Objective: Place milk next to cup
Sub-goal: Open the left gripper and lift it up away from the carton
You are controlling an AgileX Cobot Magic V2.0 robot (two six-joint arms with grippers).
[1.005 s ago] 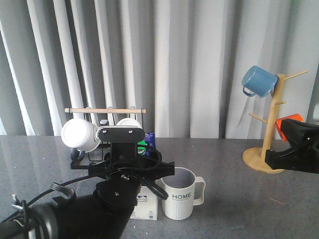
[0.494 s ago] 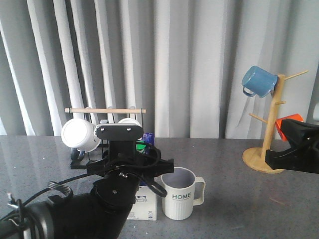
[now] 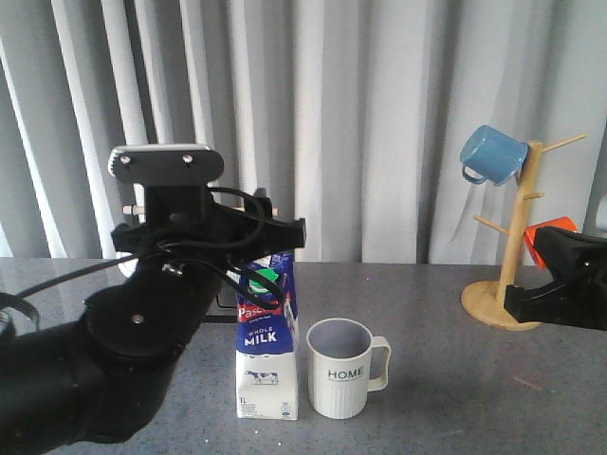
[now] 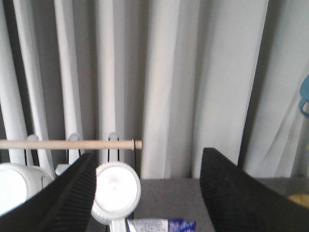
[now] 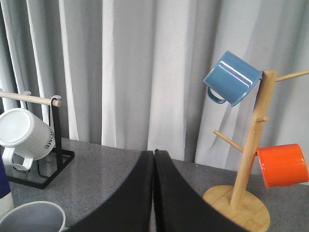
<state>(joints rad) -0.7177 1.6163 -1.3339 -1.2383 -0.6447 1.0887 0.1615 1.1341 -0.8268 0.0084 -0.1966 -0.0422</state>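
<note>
Grey tabletop [image 3: 436, 379]: one, speckled stone look, in front of pale curtains.
Milk [image 3: 266, 351]: one carton, upright on the table, just beside the cup at its 9 o'clock; whether they touch is unclear.
Cup [image 3: 343, 368]: one ribbed mug marked HOME, handle toward 3 o'clock.
Left gripper [image 4: 145, 193]: one, fingers spread wide, above the carton top, holding nothing.
Right gripper [image 5: 154, 193]: one, fingers pressed together, empty, at the table's 3 o'clock edge.
Mug tree [image 3: 517, 246]: one, wooden, at 2 o'clock of the cup, carrying one blue mug [image 3: 492, 154] and one orange mug [image 5: 282, 165].
Black rack [image 5: 41, 169]: one, with wooden bar.
White mugs [image 4: 116, 192]: two hang there.
</note>
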